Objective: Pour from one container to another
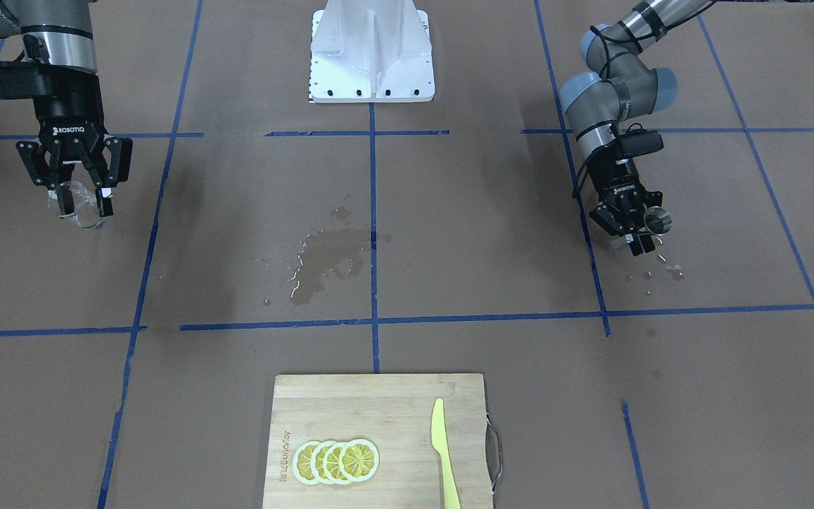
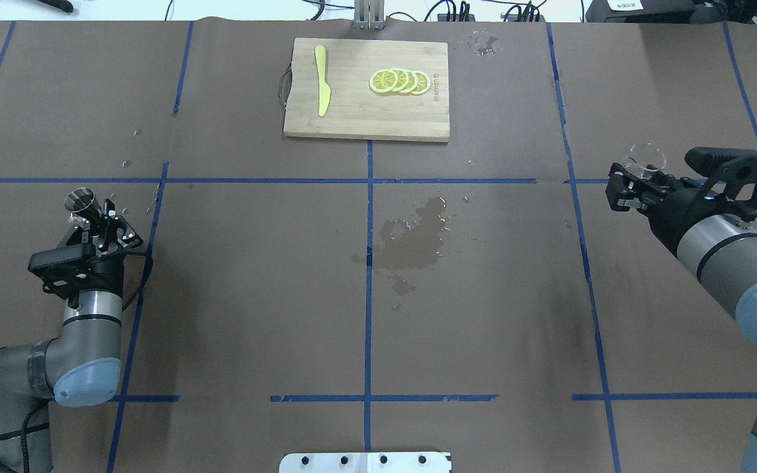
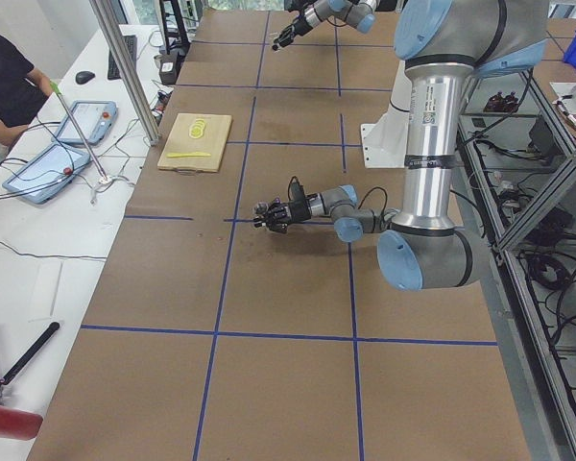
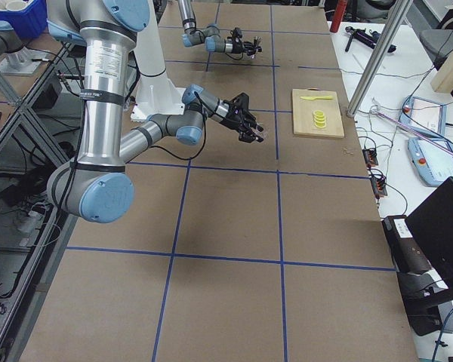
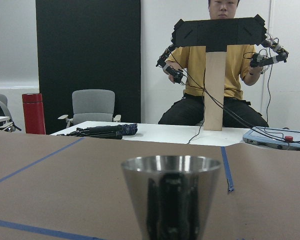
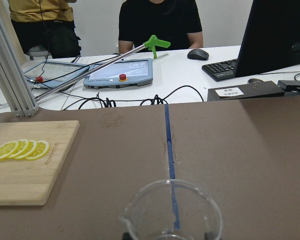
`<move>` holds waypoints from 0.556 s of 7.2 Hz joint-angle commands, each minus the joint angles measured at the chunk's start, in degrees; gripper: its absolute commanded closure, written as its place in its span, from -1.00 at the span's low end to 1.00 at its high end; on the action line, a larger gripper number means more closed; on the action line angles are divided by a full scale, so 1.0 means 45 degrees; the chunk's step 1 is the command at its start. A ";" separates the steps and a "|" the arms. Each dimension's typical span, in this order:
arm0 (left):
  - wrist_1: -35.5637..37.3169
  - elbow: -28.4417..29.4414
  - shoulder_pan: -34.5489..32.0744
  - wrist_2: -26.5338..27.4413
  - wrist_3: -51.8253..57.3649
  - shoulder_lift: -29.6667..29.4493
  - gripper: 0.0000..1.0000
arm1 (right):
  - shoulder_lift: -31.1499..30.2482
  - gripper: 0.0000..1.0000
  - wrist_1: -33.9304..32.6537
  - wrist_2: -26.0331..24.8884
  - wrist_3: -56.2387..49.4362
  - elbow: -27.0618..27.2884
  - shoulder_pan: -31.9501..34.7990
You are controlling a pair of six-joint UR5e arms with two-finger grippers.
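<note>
The worktop (image 2: pixel 253 295) is covered in flat brown paper and is split into big squares by blue tape lines (image 2: pixel 368 315). A lot of open room is left in the middle. Only a wet, dark puddle (image 2: pixel 414 236) is seen there, right beside the centre line. A wooden cutting board (image 2: pixel 352 121) is placed at the far edge, across from the white robot base (image 1: pixel 372 53). On the board, a row of round lemon slices (image 2: pixel 399 81) is laid, each one partly over the next. A thin yellow knife (image 2: pixel 321 89) is laid flat on the board too, well apart from the slices.

The left arm (image 2: pixel 83 315) is bent low at its side of the worktop and is pointed away from the robot. The left end effector (image 2: pixel 97 220) is pressed onto a small metal cup (image 2: pixel 81 200). The cup is shiny and smooth, wider at the top than at the bottom, and is held mouth up. A few small water drops (image 1: pixel 668 268) are seen on the paper near it.

The right arm (image 2: pixel 720 249) is stretched out at the other side, well apart from the left one. A clear glass beaker (image 2: pixel 646 157) with a little spout is pinched by the right end effector (image 1: pixel 82 191). What is inside the cup and the beaker cannot be told.
</note>
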 commanded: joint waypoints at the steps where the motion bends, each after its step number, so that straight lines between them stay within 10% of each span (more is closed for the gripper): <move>1: 0.0002 0.0117 0.0009 0.0003 -0.0001 -0.0089 0.72 | 0.0017 1.00 0.0000 -0.0044 0.0000 -0.0057 -0.0024; 4: -0.0017 0.0078 0.0009 0.0003 -0.0001 -0.0089 0.50 | -0.0293 1.00 0.0078 -0.0549 0.0233 -0.0135 -0.0315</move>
